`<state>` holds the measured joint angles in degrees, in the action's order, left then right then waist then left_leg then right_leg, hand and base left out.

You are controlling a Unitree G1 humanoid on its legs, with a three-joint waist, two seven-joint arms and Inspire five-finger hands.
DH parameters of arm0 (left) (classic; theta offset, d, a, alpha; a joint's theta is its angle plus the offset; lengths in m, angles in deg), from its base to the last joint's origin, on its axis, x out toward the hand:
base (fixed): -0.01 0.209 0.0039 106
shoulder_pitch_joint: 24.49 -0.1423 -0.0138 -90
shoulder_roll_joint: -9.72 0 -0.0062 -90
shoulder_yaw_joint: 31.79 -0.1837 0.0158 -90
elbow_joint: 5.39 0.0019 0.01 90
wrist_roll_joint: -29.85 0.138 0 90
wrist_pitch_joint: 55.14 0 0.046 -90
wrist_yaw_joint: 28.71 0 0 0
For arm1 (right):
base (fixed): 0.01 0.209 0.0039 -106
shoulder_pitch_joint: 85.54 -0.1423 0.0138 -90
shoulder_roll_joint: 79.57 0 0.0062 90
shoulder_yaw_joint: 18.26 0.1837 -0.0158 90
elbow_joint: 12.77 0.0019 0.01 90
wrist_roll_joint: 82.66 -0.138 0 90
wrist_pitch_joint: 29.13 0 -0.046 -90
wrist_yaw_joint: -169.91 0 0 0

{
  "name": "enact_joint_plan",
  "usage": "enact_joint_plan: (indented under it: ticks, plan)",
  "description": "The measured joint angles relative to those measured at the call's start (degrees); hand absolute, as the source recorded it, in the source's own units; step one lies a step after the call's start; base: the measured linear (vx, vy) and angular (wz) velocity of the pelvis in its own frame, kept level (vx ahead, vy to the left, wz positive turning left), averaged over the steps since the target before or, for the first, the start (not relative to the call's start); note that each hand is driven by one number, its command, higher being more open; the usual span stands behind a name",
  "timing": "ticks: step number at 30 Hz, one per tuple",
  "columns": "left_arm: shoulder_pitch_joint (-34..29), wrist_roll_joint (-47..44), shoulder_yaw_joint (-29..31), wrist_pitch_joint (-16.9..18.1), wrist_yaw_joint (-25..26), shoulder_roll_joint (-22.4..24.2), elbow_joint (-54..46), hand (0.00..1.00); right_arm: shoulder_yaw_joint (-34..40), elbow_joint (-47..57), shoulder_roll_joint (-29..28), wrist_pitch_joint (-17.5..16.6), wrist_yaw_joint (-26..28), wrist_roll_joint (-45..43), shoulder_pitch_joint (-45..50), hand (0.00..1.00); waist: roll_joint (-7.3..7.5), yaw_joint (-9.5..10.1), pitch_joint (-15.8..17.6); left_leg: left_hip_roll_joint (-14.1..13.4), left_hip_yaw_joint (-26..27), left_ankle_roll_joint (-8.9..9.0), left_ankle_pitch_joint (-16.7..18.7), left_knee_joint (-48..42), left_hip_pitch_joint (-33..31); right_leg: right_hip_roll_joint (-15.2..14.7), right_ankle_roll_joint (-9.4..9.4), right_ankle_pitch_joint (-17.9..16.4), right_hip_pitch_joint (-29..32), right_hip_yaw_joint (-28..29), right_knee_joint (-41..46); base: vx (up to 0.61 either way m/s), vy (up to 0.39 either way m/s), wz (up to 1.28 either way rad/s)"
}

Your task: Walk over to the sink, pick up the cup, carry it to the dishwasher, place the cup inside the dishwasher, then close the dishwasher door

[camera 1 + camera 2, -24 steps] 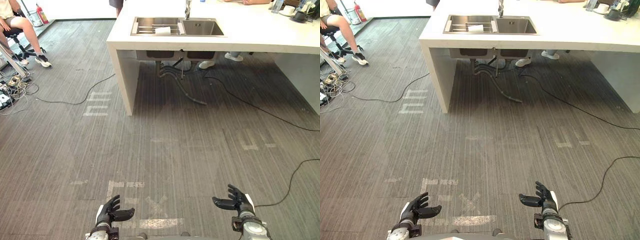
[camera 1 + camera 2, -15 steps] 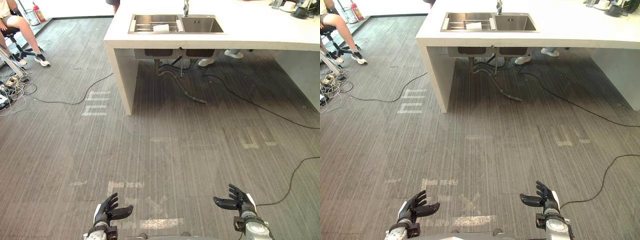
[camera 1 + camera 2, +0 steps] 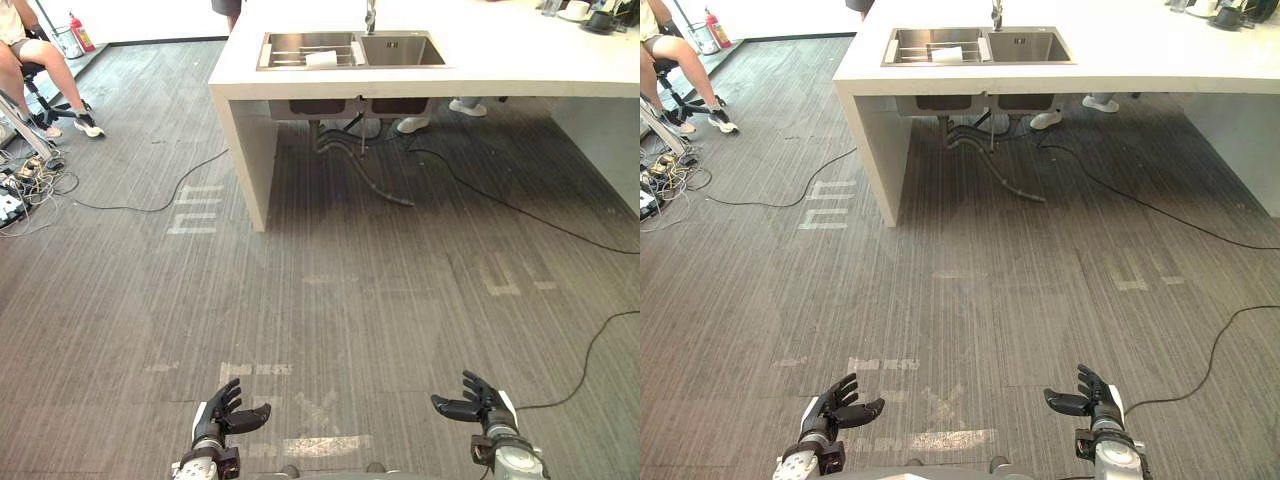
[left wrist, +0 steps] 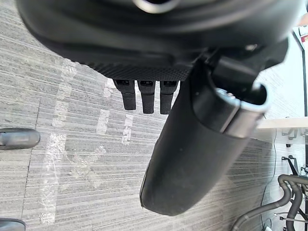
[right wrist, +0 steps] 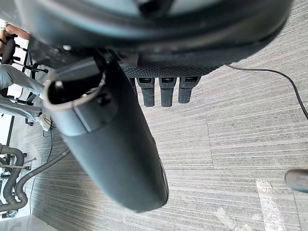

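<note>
Far ahead of both hands, across open floor point(image 3: 350, 300), a white worktop point(image 3: 520, 60) holds a steel sink point(image 3: 405, 52). A small white thing, probably the cup point(image 3: 322, 59), sits in the basin on the left hand's side. The left hand point(image 3: 222, 417) and right hand point(image 3: 478, 403) hang low, fingers spread and empty, likely because the walk comes first.

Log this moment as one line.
step: walk to sink, ahead in white counter | left hand: open, empty | right hand: open, empty
</note>
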<state>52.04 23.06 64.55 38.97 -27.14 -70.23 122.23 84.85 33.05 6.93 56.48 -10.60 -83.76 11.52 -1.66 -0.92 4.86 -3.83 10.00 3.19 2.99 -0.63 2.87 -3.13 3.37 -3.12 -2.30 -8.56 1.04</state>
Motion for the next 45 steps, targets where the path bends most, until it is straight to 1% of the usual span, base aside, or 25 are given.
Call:
enact_joint_plan:
  ticks: [3, 5, 7, 11, 13, 16, 18, 19, 20, 22, 24, 25, 27, 30, 32, 34, 35, 37, 39, 40, 41, 42, 43, 44, 45]
  plan:
    - [-0.4, 0.0, 0.0, 0.0, 0.3, 0.0, 0.0, 0.9, 0.0, -0.1, -0.4, 0.4, -0.1, 0.0, -0.5, 0.9, 0.02, 0.15, 0.6, -0.1, 0.7, -0.88, 1.3, -1.6, -1.2, -0.1, 0.03, -0.3, 1.1, 0.6, 0.6, -0.01, 0.017, -0.12]
    - [-0.6, 0.0, 0.0, 0.0, 0.7, 0.2, -0.2, 0.9, 0.0, -0.6, -0.4, 0.6, -0.3, 0.0, -2.2, 0.9, 0.02, 0.4, 1.8, -0.2, 1.7, -1.15, 4.5, -5.8, -3.1, -1.2, 0.67, -4.2, 4.6, 0.6, 6.8, 0.0, 0.034, -0.3]
    - [-1.5, -0.1, -0.2, -0.2, 0.7, 0.4, -1.1, 0.9, 0.0, -0.9, -0.3, 0.8, -1.0, -0.4, -2.8, 0.9, 0.86, 0.33, 2.9, 0.8, 2.4, -1.95, 9.4, -11.5, -4.5, -4.8, 1.95, -10.0, 9.0, -0.8, 19.3, 0.05, 0.067, -0.19]
    - [-1.5, -1.1, -0.3, -0.2, 1.3, -0.5, -1.8, 0.9, -2.4, -2.5, -0.4, 1.3, -1.4, -1.3, -3.4, 0.9, 0.98, 0.07, 4.8, 0.7, 2.4, -2.85, 12.6, -12.7, -0.3, -9.5, 3.49, -9.5, 18.4, -5.1, 44.4, 0.19, 0.056, -0.05]
    - [-1.0, -1.9, -0.5, -0.2, 2.3, -1.4, -1.9, 0.9, -3.9, -2.5, -0.3, 1.5, -1.1, -1.4, -3.5, 0.9, 0.6, -0.07, 5.2, -0.4, 2.5, -2.43, 13.9, -12.4, 1.3, -10.2, 0.98, -12.4, 22.0, -8.2, 43.3, 0.36, 0.001, 0.01]
    - [1.3, -3.5, -0.1, -0.1, 2.5, -2.1, -1.8, 0.9, -5.9, -2.5, 1.0, 1.5, -1.1, -1.5, -5.3, 0.9, -0.95, -0.39, 6.8, -3.5, 2.5, -0.46, 13.7, -8.8, 5.1, -8.3, 0.03, -9.6, 27.3, -14.5, 30.3, 0.43, -0.086, 0.08]
    - [2.2, -4.0, 0.1, 0.0, 3.0, -2.2, -1.8, 0.9, -6.9, -2.2, 2.1, 1.5, -1.0, -1.5, -6.1, 0.9, -0.68, -1.74, 7.3, -4.6, 1.7, 1.6, 13.9, -6.7, 8.9, -6.1, -0.27, 0.4, 28.5, -13.4, 14.9, 0.53, -0.18, 0.35]
    - [2.3, -4.0, 0.1, 0.0, 3.1, -2.0, -1.7, 0.9, -7.1, -2.2, 2.4, 1.5, -1.1, -1.5, -5.9, 0.9, -0.74, -2.21, 7.4, -5.0, 1.2, 2.79, 14.6, -7.0, 10.1, -5.8, -1.63, 5.5, 28.4, -12.2, 15.0, 0.69, -0.296, 0.39]
    - [2.8, -3.9, 0.0, 0.0, 3.2, -1.2, -1.4, 0.9, -7.2, -2.4, 3.1, 1.5, -1.2, -1.5, -6.1, 0.9, -2.12, -2.44, 7.4, -6.7, 0.6, 4.45, 15.6, -9.6, 10.6, -5.1, -5.39, 6.9, 29.3, -11.1, 20.7, 0.7, -0.334, 0.12]
    - [4.1, -4.0, -0.2, 0.2, 3.2, -0.8, -1.7, 0.9, -7.4, -2.3, 2.7, 1.6, -1.0, -1.5, -6.9, 0.9, -2.99, -1.64, 7.6, -10.5, -0.5, 5.0, 12.1, -24.8, 5.1, -3.4, -6.78, 0.5, 28.4, -12.0, 25.3, 0.58, -0.31, -0.01]
    - [4.9, -4.0, -0.2, 0.2, 3.2, -0.6, -2.1, 0.9, -7.6, -2.3, 1.9, 1.6, -1.1, -1.8, -6.8, 0.9, -3.51, -1.38, 8.1, -15.4, -1.6, 4.53, 6.9, -44.3, -3.0, -0.2, -7.61, -1.0, 21.3, -13.5, 20.3, 0.62, -0.309, 0.09]
    - [4.8, -4.0, -0.2, 0.1, 3.3, -0.6, -3.8, 0.9, -7.8, -2.1, 0.8, 1.4, -1.4, -2.5, -6.6, 0.9, -2.98, -0.84, 8.5, -18.6, 0.7, 2.9, 8.4, -57.3, -7.8, 2.4, -7.77, -1.1, 13.9, -13.6, 14.6, 0.61, -0.272, 0.01]
    - [4.9, -4.0, -0.2, 0.1, 3.2, -0.4, -6.6, 0.9, -7.7, -1.4, 0.1, 0.7, -2.1, -3.8, -6.5, 0.9, -1.64, -0.16, 9.3, -19.0, 3.9, 0.54, 10.0, -62.8, -11.9, 2.8, -7.57, -2.1, 8.0, -13.1, 10.9, 0.53, -0.162, 0.01]
    - [5.4, -4.0, -0.2, 0.1, 3.3, -0.1, -16.8, 0.9, -7.4, -0.2, 0.0, 0.1, -2.7, -4.4, -6.9, 0.9, -0.45, 1.0, 9.9, -15.8, 8.1, -1.61, 12.4, -56.2, -22.1, 2.7, -6.4, -3.3, 2.0, -13.1, 6.3, 0.48, -0.064, 0.06]
    - [5.6, -3.9, -0.2, 0.1, 3.5, 0.3, -24.1, 0.9, -7.4, -0.2, -0.3, 0.1, -3.1, -4.4, -7.1, 0.9, 1.08, 1.93, 10.8, -9.5, 9.1, -1.56, 12.0, -39.5, -25.5, 0.9, -4.61, -4.4, -2.3, -13.3, 3.9, 0.57, 0.054, 0.06]
    - [5.2, -3.8, -0.3, 0.2, 3.6, 1.4, -30.8, 0.9, -7.2, -0.2, -0.2, 0.0, -3.2, -4.4, -6.8, 0.9, 1.36, 2.9, 11.3, -4.1, 7.2, -0.03, 5.0, -19.0, -25.7, -0.4, -2.39, -5.9, -5.9, -13.0, 2.5, 0.44, 0.132, -0.12]
    - [4.3, -3.2, -0.7, 0.5, 4.3, 2.5, -35.9, 0.9, -7.4, -0.3, 0.1, -0.2, -3.2, -4.3, -6.3, 0.9, 0.11, 4.32, 10.8, -3.5, 5.1, 0.4, 1.1, -11.0, -26.1, 0.5, -0.14, -7.4, -7.8, -11.7, 1.6, 0.41, 0.175, -0.42]
    - [3.9, -2.0, -1.2, 0.9, 5.6, 2.3, -41.0, 0.9, -7.7, -1.5, -0.8, -0.2, -3.2, -4.3, -6.4, 0.9, 0.81, 5.66, 10.4, -3.0, 4.1, -3.97, -6.5, -14.1, -25.8, 0.0, 1.06, -9.2, -10.5, -10.0, 1.3, 0.55, 0.251, -0.38]
    - [3.8, 0.3, -0.2, 1.1, 5.9, 2.7, -49.6, 0.9, -7.8, -1.5, -1.9, -0.4, -2.9, -4.3, -6.3, 0.9, 4.36, 4.94, 9.7, 0.8, 4.3, -7.28, -2.7, -19.7, -26.7, -4.9, 1.96, -9.8, -11.5, -9.5, 3.8, 0.63, 0.247, 0.06]
    - [3.7, 0.9, -0.1, 1.2, 6.1, 2.7, -51.2, 0.9, -7.7, -1.6, -1.8, -0.4, -2.9, -4.3, -6.6, 0.9, 4.35, 4.94, 9.7, 0.7, 4.6, -7.47, -0.6, -21.5, -26.7, -5.8, 2.47, -10.1, -10.1, -8.8, 7.7, 0.54, 0.225, -0.11]
    - [3.5, 1.9, 0.2, 1.3, 6.9, 2.2, -54.5, 0.9, -7.7, -1.8, -2.0, -0.4, -2.5, -4.2, -6.9, 0.9, 4.26, 4.9, 9.6, 0.5, 5.1, -7.25, 3.0, -24.5, -25.8, -8.4, 4.61, -10.8, -5.1, -6.6, 21.8, 0.5, 0.242, -0.1]
    - [3.9, 2.6, 0.5, 1.5, 7.8, 1.2, -56.3, 0.9, -7.7, -2.3, -2.5, -0.5, -2.0, -4.2, -6.9, 0.9, 4.64, 4.45, 9.5, 1.3, 4.8, -7.62, 5.2, -25.7, -23.4, -10.8, 10.47, -9.3, 0.2, -4.5, 37.6, 0.5, 0.225, 0.02]
    - [4.3, 2.7, 0.6, 1.5, 8.2, 0.6, -56.8, 0.9, -7.8, -2.7, -2.7, -0.4, -1.8, -4.2, -6.8, 0.9, 4.71, 4.04, 9.5, 1.7, 4.6, -7.68, 6.0, -25.6, -21.7, -11.7, 11.96, -8.5, 2.6, -4.2, 44.4, 0.53, 0.169, 0.25]
    - [4.2, 3.5, 1.4, 1.6, 9.2, -0.6, -58.7, 0.9, -7.9, -2.9, -3.3, -0.4, -1.5, -4.1, -6.6, 0.9, 4.69, 3.6, 9.5, 2.1, 4.2, -7.96, 7.1, -24.1, -17.9, -12.8, 11.64, -8.6, 6.3, -5.0, 54.0, 0.54, 0.104, 0.21]
    - [3.9, 3.6, 1.7, 1.9, 10.8, -1.2, -61.3, 0.9, -7.9, -2.9, -3.9, -0.5, -1.0, -4.0, -6.5, 0.9, 4.62, 3.26, 9.5, 2.2, 3.7, -8.04, 7.4, -20.9, -13.8, -12.9, 8.92, -9.8, 9.2, -7.4, 57.4, 0.63, 0.091, 0.15]
